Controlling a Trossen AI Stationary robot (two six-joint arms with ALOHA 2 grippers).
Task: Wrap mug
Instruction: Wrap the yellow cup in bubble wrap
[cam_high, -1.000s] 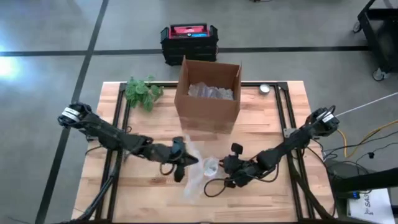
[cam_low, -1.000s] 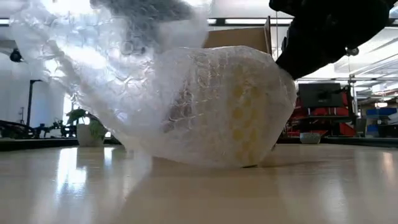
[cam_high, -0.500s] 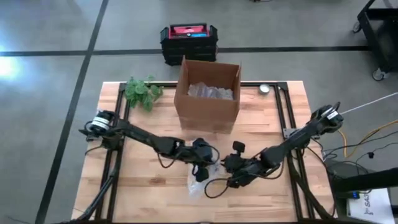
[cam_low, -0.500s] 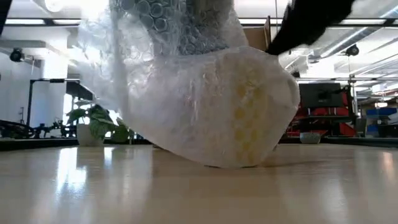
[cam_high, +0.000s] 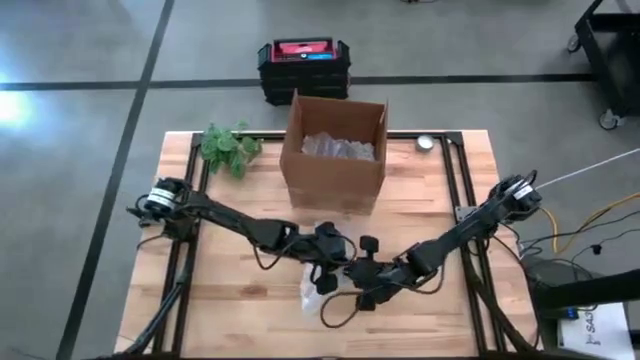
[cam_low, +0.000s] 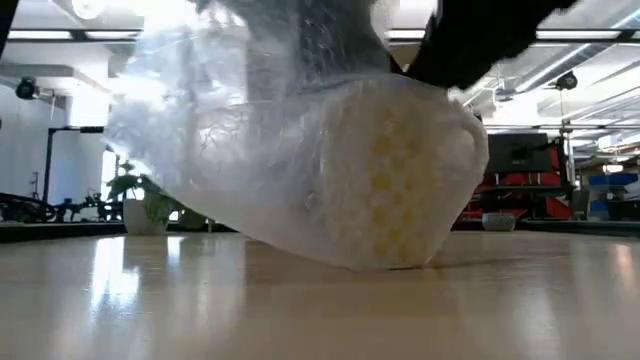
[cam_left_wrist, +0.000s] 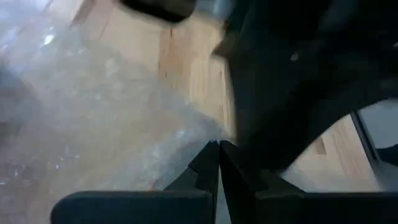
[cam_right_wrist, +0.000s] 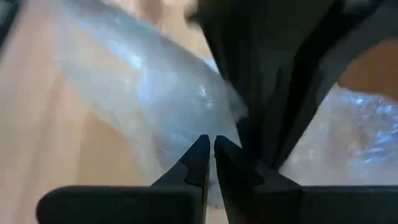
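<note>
2 grippers meet mid-table over the mug (cam_low: 400, 180), lying on its side under bubble wrap (cam_low: 240, 150). Left gripper (cam_left_wrist: 218, 151) pinches the wrap from the left; right gripper (cam_right_wrist: 208, 145) looks clenched, just right, equally near.

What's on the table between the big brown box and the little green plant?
Nothing: in the high view only bare wooden table and a strip of its dark frame lie between the cardboard box and the plant.
</note>
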